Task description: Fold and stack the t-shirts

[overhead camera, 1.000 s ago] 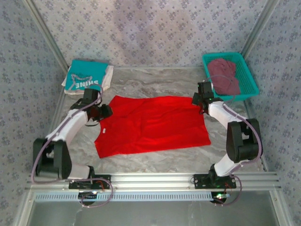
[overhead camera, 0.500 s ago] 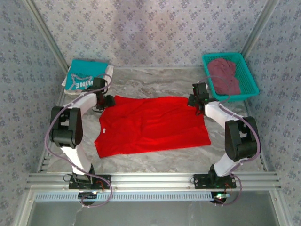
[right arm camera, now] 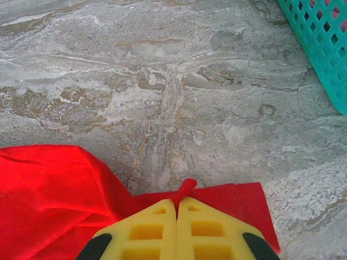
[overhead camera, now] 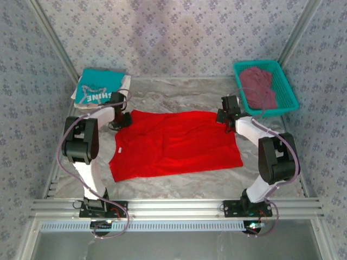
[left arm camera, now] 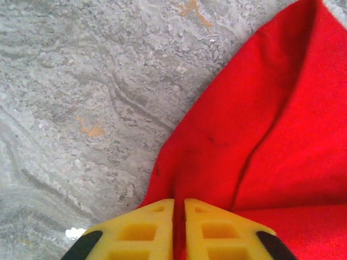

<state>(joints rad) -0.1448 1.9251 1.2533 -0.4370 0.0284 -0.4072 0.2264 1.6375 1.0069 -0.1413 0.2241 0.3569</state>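
A red t-shirt (overhead camera: 173, 143) lies spread flat in the middle of the marbled grey desk (overhead camera: 179, 97), its long side running left to right. The left hand (overhead camera: 123, 119) is down at the shirt's far left corner. In the left wrist view its yellow fingers (left arm camera: 146, 230) are clenched, with a fold of the red cloth (left arm camera: 260, 141) caught in the thin slit between them. The right hand (overhead camera: 226, 120) is at the far right corner. In the right wrist view its fingers (right arm camera: 209, 230) are pressed together on the edge of the red cloth (right arm camera: 54, 189), and a small pinch of fabric pokes up between the tips. At the far left of the desk, a folded teal t-shirt (overhead camera: 97, 91) printed in white sits on top of a white t-shirt (overhead camera: 126, 85). A maroon t-shirt (overhead camera: 258, 86) lies crumpled inside a teal mesh basket (overhead camera: 287, 89) at the far right corner, near the right hand.
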